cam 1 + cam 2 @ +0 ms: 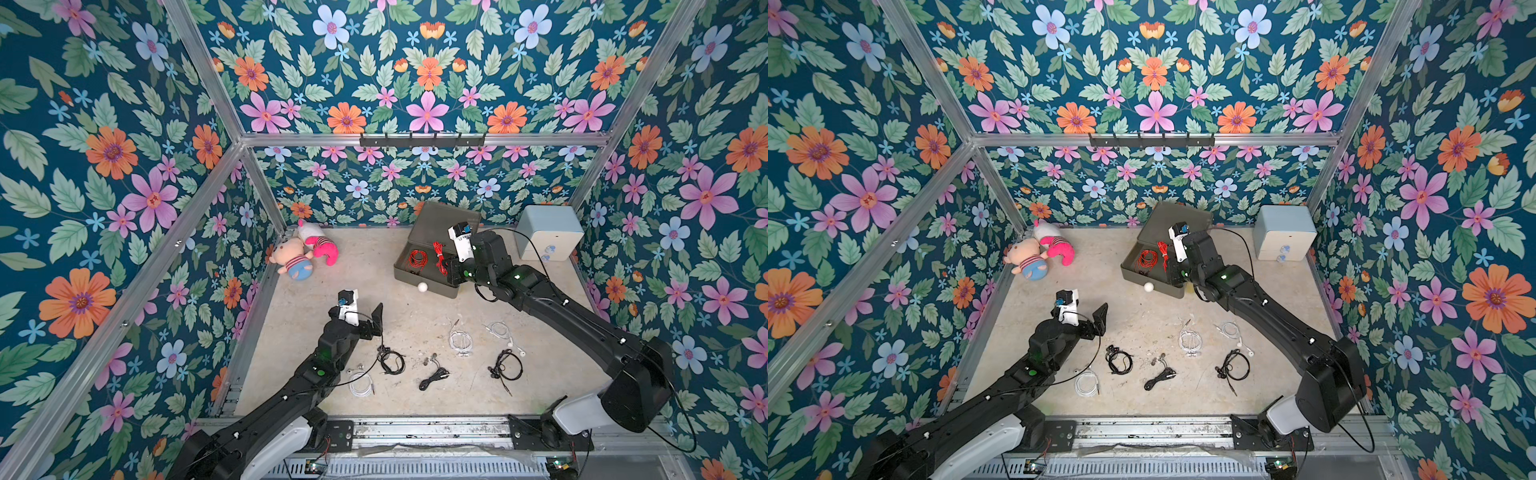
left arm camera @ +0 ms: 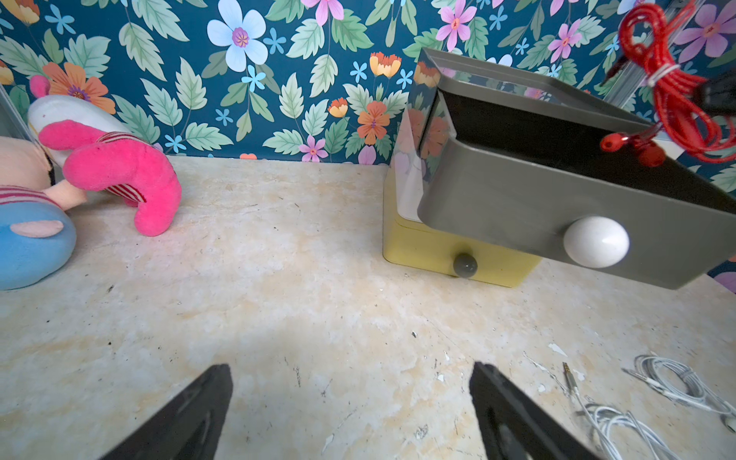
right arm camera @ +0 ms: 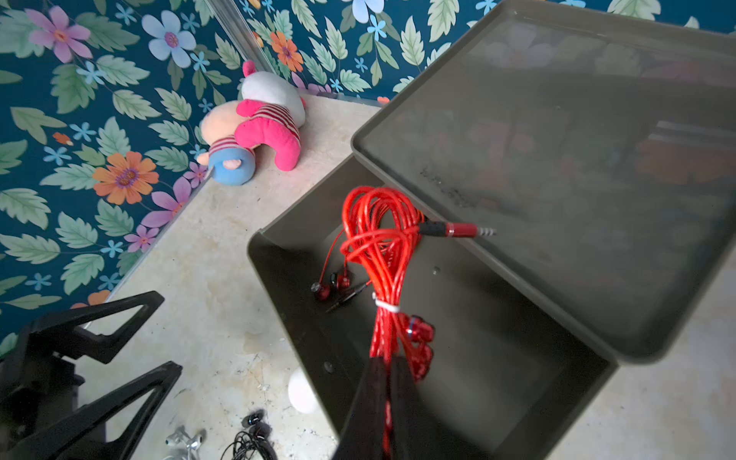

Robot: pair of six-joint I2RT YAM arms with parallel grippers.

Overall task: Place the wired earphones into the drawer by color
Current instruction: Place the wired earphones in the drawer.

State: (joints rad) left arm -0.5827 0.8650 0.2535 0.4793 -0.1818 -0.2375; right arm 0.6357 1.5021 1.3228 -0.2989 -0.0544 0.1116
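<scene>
Held: red earphones (image 1: 437,251), clenched in right jaws. Bundle hung lengthwise below them, over open grey drawer tier (image 3: 278,286). Earbuds dangled near rim level, apparently not yet resting inside. Second red bundle (image 1: 416,258) already lay in same tier. Drop target straight beneath, so plain release looked enough. Left jaws spread wide and empty above table (image 1: 415,316), nearer arm for black bundle (image 1: 390,358). White and black bundles lay unsorted on table.

Even, soft light in both top views, no hard shadows; tabletop (image 1: 411,324) pale, slightly washed. Wide-angle bend at edges, esp. wrist views. Left wrist: soft shadow on tabletop near lens, reflections on glossy drawer (image 2: 517,207). Right wrist: right claw (image 3: 388,370) close & out of focus
</scene>
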